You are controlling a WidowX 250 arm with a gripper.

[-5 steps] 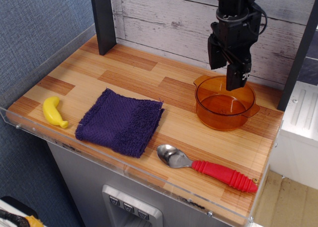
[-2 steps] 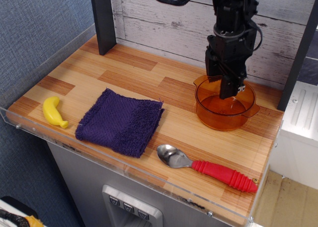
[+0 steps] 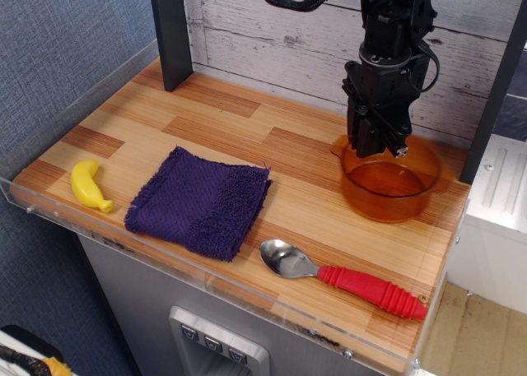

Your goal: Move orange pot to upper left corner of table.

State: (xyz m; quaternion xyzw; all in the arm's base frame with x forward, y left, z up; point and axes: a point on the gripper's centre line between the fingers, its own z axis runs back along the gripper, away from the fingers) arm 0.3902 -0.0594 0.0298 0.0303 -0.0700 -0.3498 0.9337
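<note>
The orange pot [image 3: 395, 191] stands on the right side of the striped wood table [image 3: 239, 121], near the back wall. It looks slightly blurred. My black gripper [image 3: 376, 148] reaches down from above onto the pot's back-left rim. Its fingers straddle the rim and appear closed on it. The fingertips are partly hidden by the amber wall. The table's upper left corner, beside the dark post [image 3: 171, 32], lies far to the left of the pot.
A folded purple towel [image 3: 200, 199] lies at centre-left. A yellow toy banana [image 3: 89, 186] lies near the front left edge. A spoon with a red handle [image 3: 346, 277] lies in front of the pot. Clear acrylic edges the table.
The gripper has come down from above the pot onto its back-left rim and narrowed. The pot has shifted a little to the right and toward the front.
</note>
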